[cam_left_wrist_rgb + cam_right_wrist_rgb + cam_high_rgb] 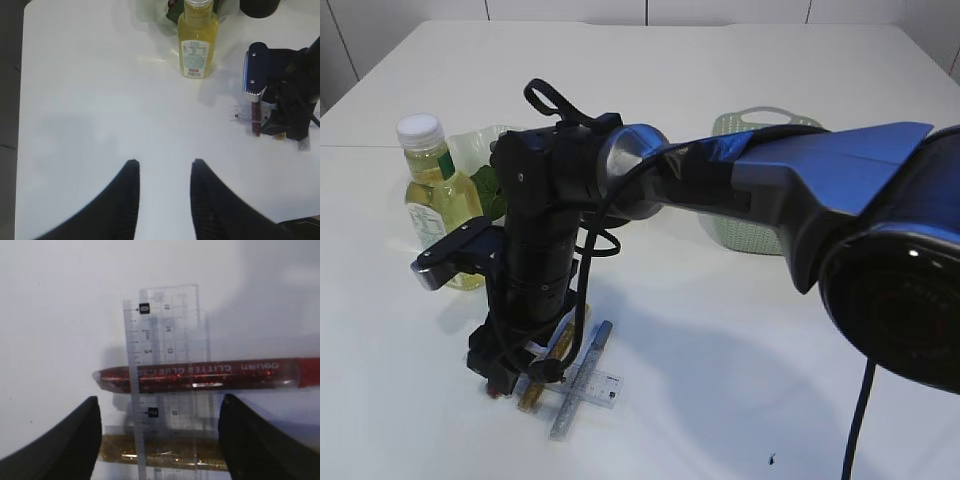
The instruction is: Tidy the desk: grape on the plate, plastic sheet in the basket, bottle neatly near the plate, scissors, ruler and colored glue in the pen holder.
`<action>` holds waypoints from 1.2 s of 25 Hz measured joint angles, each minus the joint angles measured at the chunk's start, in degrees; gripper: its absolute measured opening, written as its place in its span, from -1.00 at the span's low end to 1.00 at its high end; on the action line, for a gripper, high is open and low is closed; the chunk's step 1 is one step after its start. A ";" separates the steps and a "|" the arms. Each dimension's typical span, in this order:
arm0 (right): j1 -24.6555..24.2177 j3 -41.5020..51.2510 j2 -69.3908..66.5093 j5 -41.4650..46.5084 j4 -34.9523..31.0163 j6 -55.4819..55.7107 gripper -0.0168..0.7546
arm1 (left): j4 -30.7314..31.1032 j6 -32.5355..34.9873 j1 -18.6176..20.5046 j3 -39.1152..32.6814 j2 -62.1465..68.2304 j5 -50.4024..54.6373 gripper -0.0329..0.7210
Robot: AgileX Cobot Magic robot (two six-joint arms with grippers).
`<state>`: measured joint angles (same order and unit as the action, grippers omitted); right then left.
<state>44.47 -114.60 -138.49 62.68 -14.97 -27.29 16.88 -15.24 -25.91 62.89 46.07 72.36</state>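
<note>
My right gripper (160,405) stands open, pointing down, its fingers astride a clear ruler (165,340). A red glitter glue tube (200,375) and a gold one (165,450) lie crosswise at the ruler. In the exterior view that gripper (515,372) hangs low over the ruler (600,385), beside a silver glue tube (582,385). The bottle (435,190) of yellow liquid stands upright in front of a translucent plate (475,145) with something dark green on it. My left gripper (165,164) is open over bare table. Plastic sheet and pen holder are hidden; black loops (550,100) of the arm's own cable rise from it.
A pale green basket (760,180) stands at the back right, partly behind the right arm (800,190). In the left wrist view the bottle (197,40) stands left of the right gripper (285,100). White table (720,380) lies in front.
</note>
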 joint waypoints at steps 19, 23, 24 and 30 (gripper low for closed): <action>0.00 0.00 -0.85 -0.09 0.00 -0.09 -0.05 | 1.74 0.00 0.00 0.00 0.00 0.00 -0.24; 0.00 0.00 -0.85 0.04 0.00 -0.09 -0.20 | 1.74 0.00 0.00 0.00 0.00 0.00 -0.24; 0.00 -0.24 -0.85 0.46 0.00 -0.09 -0.20 | 1.74 0.00 0.00 0.00 0.00 0.00 -0.24; 0.00 -4.34 -0.94 4.66 0.00 0.89 -0.21 | 1.88 0.00 0.00 0.00 0.00 0.00 -0.24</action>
<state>44.47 -118.94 -139.43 67.34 -14.97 -26.40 18.75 -15.24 -25.91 62.89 46.07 72.36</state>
